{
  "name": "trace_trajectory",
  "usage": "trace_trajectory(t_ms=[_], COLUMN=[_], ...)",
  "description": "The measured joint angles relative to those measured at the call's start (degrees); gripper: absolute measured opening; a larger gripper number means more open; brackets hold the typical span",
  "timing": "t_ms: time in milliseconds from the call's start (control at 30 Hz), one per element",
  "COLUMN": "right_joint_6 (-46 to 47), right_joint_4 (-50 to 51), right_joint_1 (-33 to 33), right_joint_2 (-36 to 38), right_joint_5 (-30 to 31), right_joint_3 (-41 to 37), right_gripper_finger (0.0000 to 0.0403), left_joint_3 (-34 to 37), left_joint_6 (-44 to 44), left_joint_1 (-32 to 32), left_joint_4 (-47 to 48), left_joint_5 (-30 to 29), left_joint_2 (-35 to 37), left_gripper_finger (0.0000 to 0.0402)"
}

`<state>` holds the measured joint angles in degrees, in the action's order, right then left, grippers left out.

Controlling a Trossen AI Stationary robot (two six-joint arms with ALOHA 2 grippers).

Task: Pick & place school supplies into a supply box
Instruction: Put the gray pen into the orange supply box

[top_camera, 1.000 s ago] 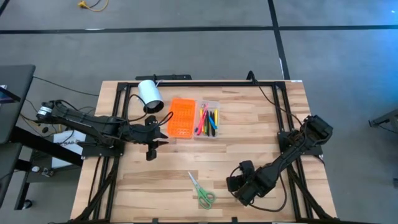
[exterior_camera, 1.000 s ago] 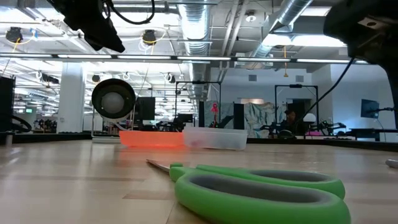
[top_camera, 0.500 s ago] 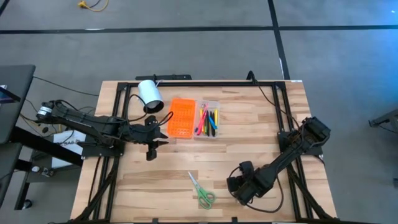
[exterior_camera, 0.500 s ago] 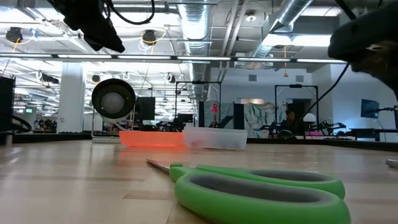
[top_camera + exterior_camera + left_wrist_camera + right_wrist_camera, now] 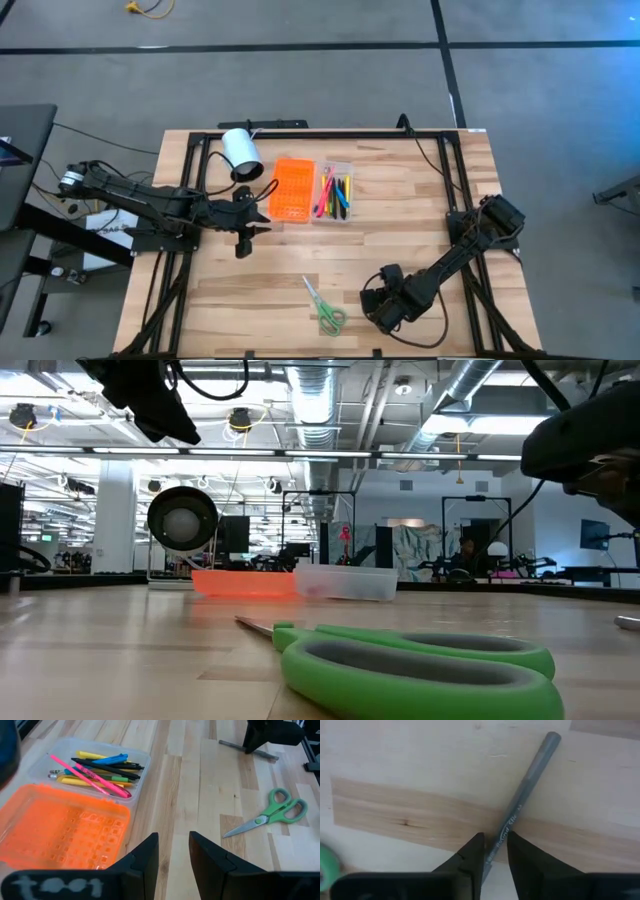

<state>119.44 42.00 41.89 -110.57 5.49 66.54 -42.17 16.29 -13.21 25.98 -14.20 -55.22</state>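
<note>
A grey pen (image 5: 525, 785) lies flat on the table near its front right. It also shows in the left wrist view (image 5: 235, 745). My right gripper (image 5: 495, 851) is narrowly open low over the pen, one finger on either side of it. Green-handled scissors (image 5: 322, 306) lie flat to its left. The clear tray (image 5: 350, 215) holds several coloured pens and pencils (image 5: 100, 770). The orange lid (image 5: 292, 190) lies beside the tray. My left gripper (image 5: 250, 228) hangs open and empty left of the lid. My right gripper's fingers (image 5: 472, 855) stand close on either side of the grey pen's lower part (image 5: 501, 832), coming from above and lying across it. The pen lies flat on the table. I cannot tell whether the fingers touch it.
A white cylinder (image 5: 240, 153) lies on its side at the far left, behind the lid. Black frame rails (image 5: 455, 200) run along the table's left, right and far sides. Bare wood lies between the tray and the scissors.
My right gripper has moved down and a little toward the table's near edge and left, over the grey pen. The pen, the scissors, the tray and the left arm have kept still.
</note>
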Motion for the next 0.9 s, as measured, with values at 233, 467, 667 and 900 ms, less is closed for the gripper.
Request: trace_trajectory(t_ms=[233,467,667,900], right_joint_6=[-2.93,-4.37,-4.38,-4.41], right_joint_4=[0.26,-0.61,-2.17,-4.16], right_joint_1=[0.09,-0.28,-0.35,-0.9], right_joint_2=[-0.04,-0.04,-0.39,-0.74], right_joint_5=[0.95,3.45,8.79,14.75], right_joint_3=[-0.13,-0.17,1.18,2.02], right_gripper_finger=[0.002,0.0009,0.0003,0.0002], left_joint_3=[0.0,0.0,0.0,0.0], left_joint_6=[0.0,-0.04,-0.07,-0.5], left_joint_1=[0.0,0.0,0.0,0.0], left_joint_4=[0.0,0.02,0.02,0.03], left_joint_5=[-0.04,-0.07,-0.09,-0.13], left_joint_2=[0.0,0.0,0.0,0.0], left_gripper_finger=[0.0096,0.0096,0.0096,0.0096])
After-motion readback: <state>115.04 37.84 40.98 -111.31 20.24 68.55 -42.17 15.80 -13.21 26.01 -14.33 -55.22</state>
